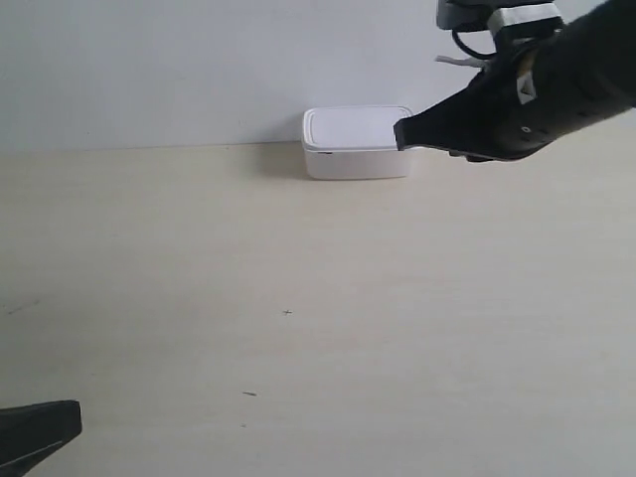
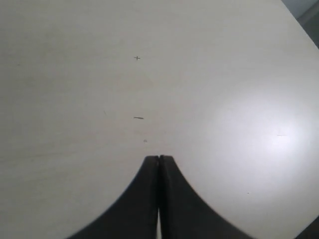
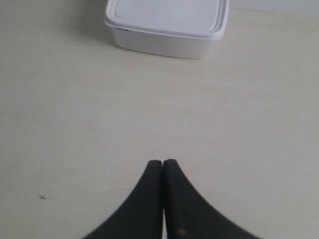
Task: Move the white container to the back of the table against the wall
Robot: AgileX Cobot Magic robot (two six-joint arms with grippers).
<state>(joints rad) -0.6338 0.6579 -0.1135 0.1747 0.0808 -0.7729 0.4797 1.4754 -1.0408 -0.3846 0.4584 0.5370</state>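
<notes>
Right wrist view shows the right gripper (image 3: 162, 162) with its two black fingers (image 3: 142, 204) pressed together and nothing between them. The white container (image 3: 167, 27) lies straight ahead of the fingers, apart from them, with bare table (image 3: 239, 114) between. In the exterior view this gripper's tip overlaps the right end of the container, but the wrist view shows they are not touching. The container stands at the back of the table, its lid (image 3: 169, 12) on, right at the foot of the wall (image 1: 149, 70); I cannot tell if a thin gap remains there. The left gripper (image 2: 159, 158) also has its fingers closed flat on each other, holding nothing. It is above bare table with a few small dark marks (image 2: 138, 118), well apart from the container.

I count one container, two grippers and two arms, each arm seen only in part. The arm at the exterior view's right (image 1: 556, 89) hangs above the table and slants down toward the container, fingers first. The other arm (image 1: 40, 432) shows only a dark tip in the lower corner at the exterior view's left.
</notes>
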